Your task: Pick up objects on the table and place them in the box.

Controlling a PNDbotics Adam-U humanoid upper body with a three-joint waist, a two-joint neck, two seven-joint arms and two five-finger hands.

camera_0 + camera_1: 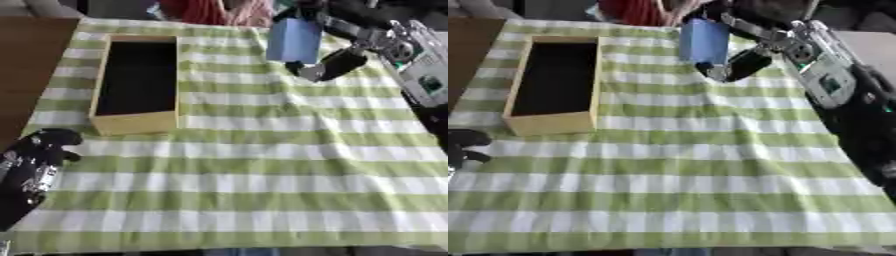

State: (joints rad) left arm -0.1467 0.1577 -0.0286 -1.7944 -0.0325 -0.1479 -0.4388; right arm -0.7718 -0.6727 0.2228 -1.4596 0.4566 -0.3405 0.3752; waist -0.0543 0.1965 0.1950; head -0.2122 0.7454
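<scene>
right robot hand (328,62) grips blue block (293,40) aloft.

The striped cloth (262,170) over the tabletop lies bare across its near and middle parts, open for passage. The wooden box (136,122) stands at the far left, its dark inside unoccupied. The right robot hand (328,62), holding a blue block (293,40), blocks the far right. The left robot hand (39,150) sits by the near-left edge.
</scene>
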